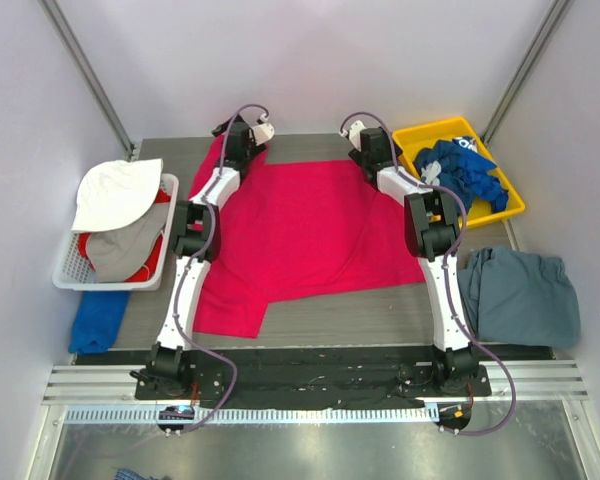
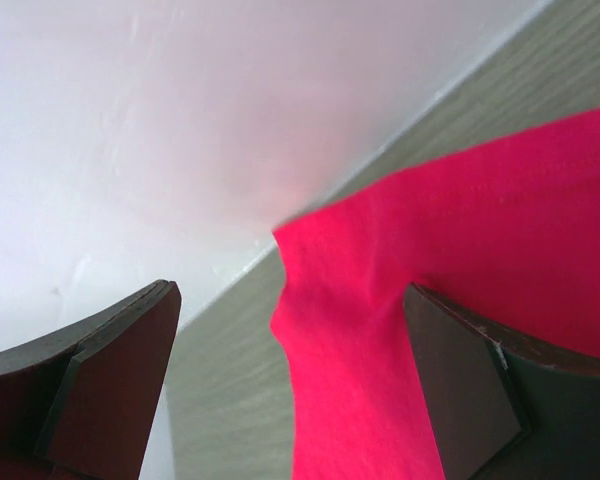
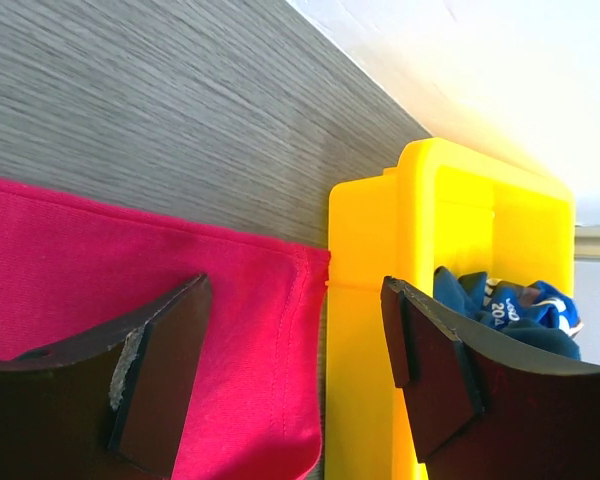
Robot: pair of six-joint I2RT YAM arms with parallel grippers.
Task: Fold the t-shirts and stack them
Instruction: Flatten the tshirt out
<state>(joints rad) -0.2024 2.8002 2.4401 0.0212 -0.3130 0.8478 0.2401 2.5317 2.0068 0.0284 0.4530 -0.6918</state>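
Pink-red cloth takes up most of your table (image 1: 380, 310): the pink-red t-shirt (image 1: 310, 235) lies opened out across the middle, between the two arms. It is mostly flat with soft creases, and one end runs toward the near left.

The slate grey-blue shirt (image 1: 520, 295) lies folded in a rough rectangle at the near right, just beside the right arm.

At the left edge you have a white slatted basket (image 1: 65, 270). A white cloth (image 1: 115, 190) drapes over its far end, a grey cloth (image 1: 125, 250) lies below that, and something red shows underneath. A blue cloth (image 1: 98, 318) lies just beside the basket on the near side.

In the far right corner the yellow bin (image 1: 510, 210) holds the royal blue shirts (image 1: 465, 172), crumpled together, with white print showing.

Your left gripper (image 2: 290, 300) is at the shirt's far left corner with its fingers spread wide. A raised fold of the cloth stands between them and touches one finger, but nothing is pinched.

Your right gripper (image 3: 295, 285) hangs with its fingers apart, grasping nothing, above the shirt's far right corner, which lies just beside the bin's wall. One finger is over the cloth and the other over the bin.
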